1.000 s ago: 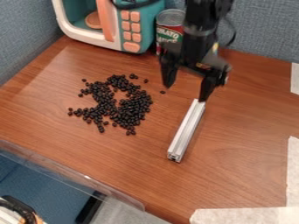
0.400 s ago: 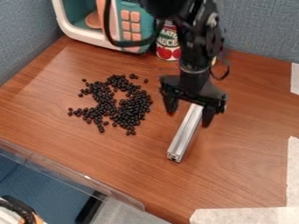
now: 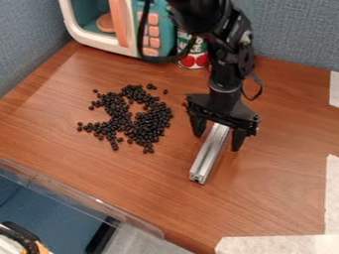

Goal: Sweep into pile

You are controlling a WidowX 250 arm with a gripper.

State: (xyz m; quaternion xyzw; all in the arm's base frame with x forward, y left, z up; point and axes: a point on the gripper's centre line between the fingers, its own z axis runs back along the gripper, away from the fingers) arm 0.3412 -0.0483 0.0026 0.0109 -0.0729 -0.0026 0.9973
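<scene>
Beans lie scattered on the table, to the left of my gripper. Its fingers are spread, one at each side of the bar. I think I am now at the grasping; next I must close on the bar, then sweep.

Black beans lie scattered (a ragged ring, really) beside the metal bar.
</scene>
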